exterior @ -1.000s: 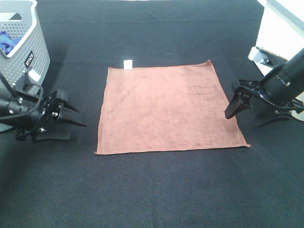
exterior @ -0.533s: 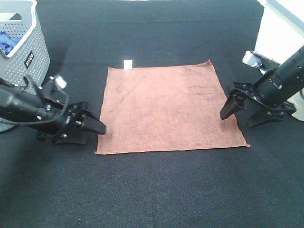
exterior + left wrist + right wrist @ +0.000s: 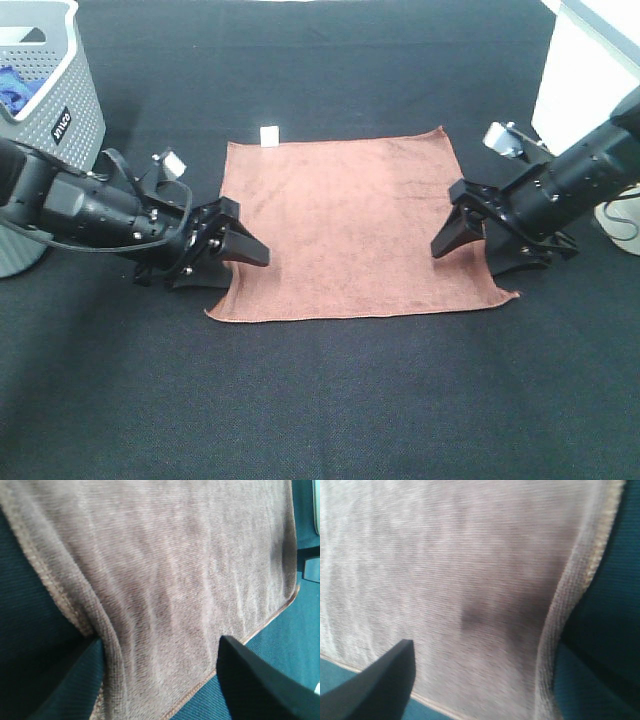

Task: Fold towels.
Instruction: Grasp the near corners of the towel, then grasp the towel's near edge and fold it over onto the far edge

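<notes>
The reddish-brown towel point(image 3: 345, 225) lies flat on the black table, with its white tag point(image 3: 268, 135) at the far left corner. My left gripper point(image 3: 246, 268) is open at the towel's left edge near the front corner. One finger reaches over the cloth and the edge is slightly bunched against it. In the left wrist view the towel point(image 3: 165, 565) fills the space between the open fingers point(image 3: 260, 680). My right gripper point(image 3: 468, 252) is open and straddles the right edge near the front. In the right wrist view the towel's edge point(image 3: 565, 605) lies between the fingers point(image 3: 375, 685).
A grey perforated basket point(image 3: 55, 115) holding a blue cloth point(image 3: 8, 85) stands at the far left, behind the left arm. A white box point(image 3: 590, 70) stands at the far right. Black table surface surrounds the towel.
Both grippers moved inward from beside the towel onto its left and right edges. The towel's front corners shifted slightly inward.
</notes>
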Available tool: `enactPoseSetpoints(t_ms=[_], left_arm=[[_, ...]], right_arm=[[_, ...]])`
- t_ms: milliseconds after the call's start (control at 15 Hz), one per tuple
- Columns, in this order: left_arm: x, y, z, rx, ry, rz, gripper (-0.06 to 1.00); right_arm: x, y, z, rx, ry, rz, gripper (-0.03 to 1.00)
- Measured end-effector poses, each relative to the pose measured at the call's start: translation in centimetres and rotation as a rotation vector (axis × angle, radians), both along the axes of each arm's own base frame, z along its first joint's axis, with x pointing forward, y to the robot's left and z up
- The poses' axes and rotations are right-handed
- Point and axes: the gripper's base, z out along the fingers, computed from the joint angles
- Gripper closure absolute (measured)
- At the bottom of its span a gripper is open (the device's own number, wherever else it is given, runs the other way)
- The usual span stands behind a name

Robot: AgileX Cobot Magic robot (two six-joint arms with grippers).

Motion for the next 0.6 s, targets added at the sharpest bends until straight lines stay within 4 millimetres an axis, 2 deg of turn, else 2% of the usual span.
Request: enactPoseSetpoints(t_ms=[67,200,267,333,400,467,600], left_arm=[[0.0,-0.05,-0.11,0.001,0.007,0.005,0.37],[0.01,0.11,-0.57,0.019,0.03,0.03,0.61],[-0.03,0.17,-0.77,0.027,0.039,0.033,0.75],[-0.12,0.2,-0.99,0.038,0.047,0.028,0.93],[-0.12,0.2,-0.99,0.038,0.047,0.028,0.93],[-0.17,0.2,-1.01,0.038,0.055,0.028,0.94],[-0.45,0.19,-0.88,0.043,0.077,0.006,0.94]], right_arm=[[0.08,0.05,-0.05,-0.005,-0.005,-0.008,0.33],[0.29,-0.05,-0.24,-0.024,-0.017,-0.034,0.53],[0.34,-0.11,-0.29,-0.03,-0.017,-0.046,0.68],[0.37,-0.14,-0.34,-0.03,-0.013,-0.062,0.9],[0.37,-0.14,-0.34,-0.03,-0.013,-0.062,0.9],[0.36,-0.16,-0.38,-0.031,-0.007,-0.069,0.97],[0.23,-0.11,-0.39,-0.025,0.01,-0.069,0.97]])
